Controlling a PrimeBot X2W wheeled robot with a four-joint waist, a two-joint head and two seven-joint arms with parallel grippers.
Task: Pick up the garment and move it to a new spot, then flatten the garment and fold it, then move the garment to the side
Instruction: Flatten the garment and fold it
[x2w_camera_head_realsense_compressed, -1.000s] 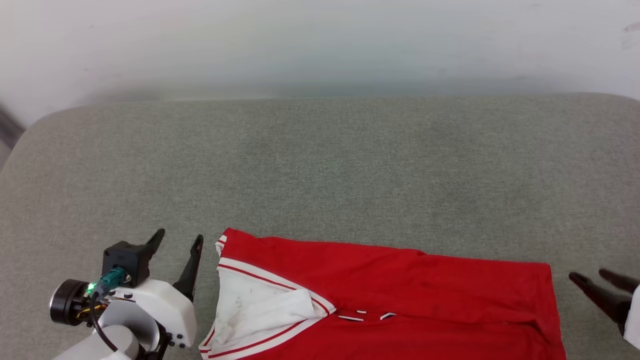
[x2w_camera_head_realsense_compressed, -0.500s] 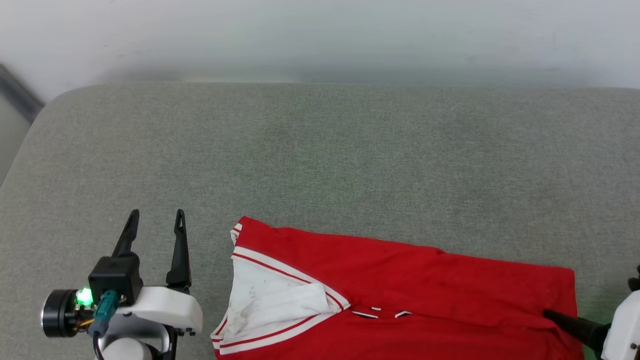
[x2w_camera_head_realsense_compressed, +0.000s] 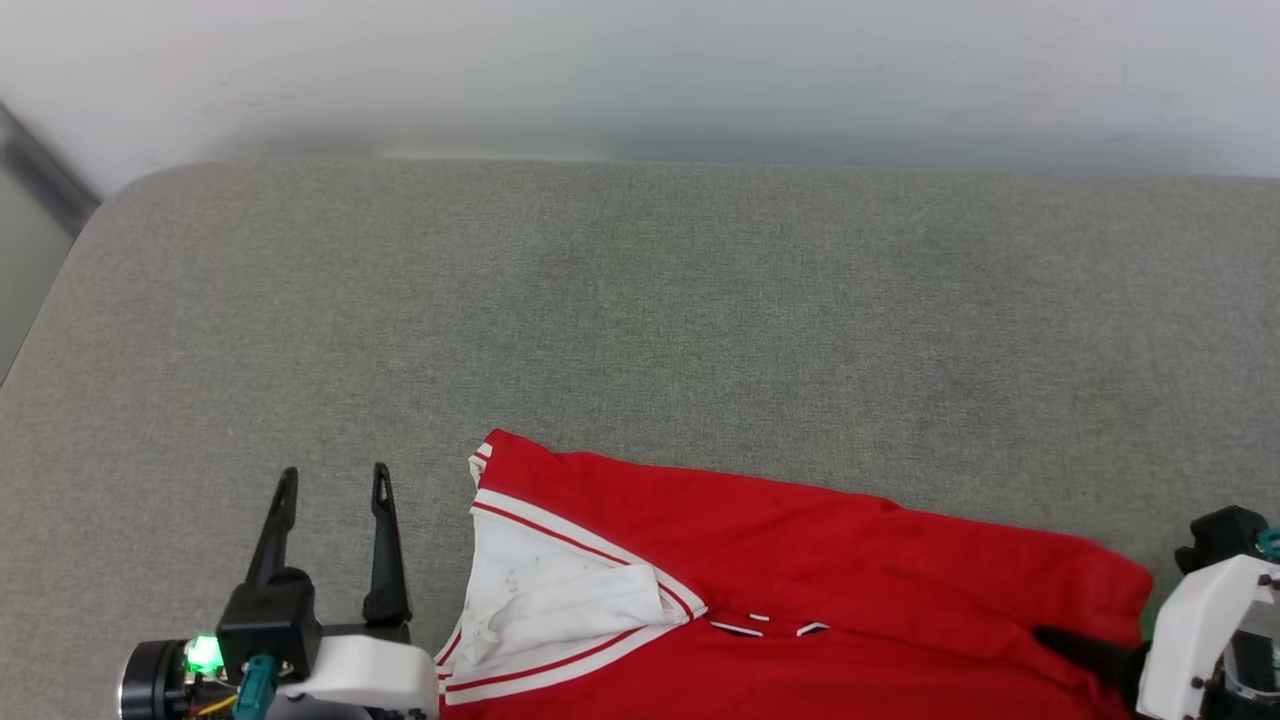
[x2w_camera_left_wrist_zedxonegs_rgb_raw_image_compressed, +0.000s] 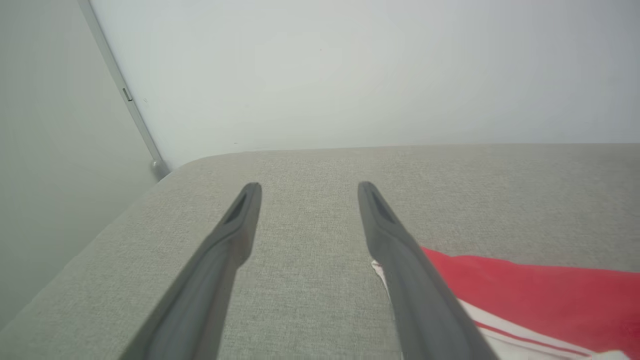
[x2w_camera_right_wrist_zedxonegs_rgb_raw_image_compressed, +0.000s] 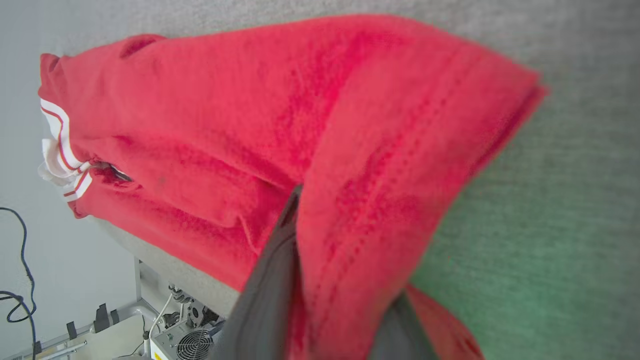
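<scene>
The garment lies lengthwise along the near edge of the grey cushion, white collar toward the robot's left, red hem end toward its right, with part hanging over the edge (seen in the right wrist view). The step in hand appears to be a grasp at the hem end; whether it serves the pick-up or a fold is not settled. Seat the cloth deep between the fingers and catch every layer. The right gripper reaches in low from the right, fingers partly closed around a raised fold of hem; firmness of the pinch cannot be told. The left gripper hovers just beside the collar, fingers spread wide, holding nothing.
</scene>
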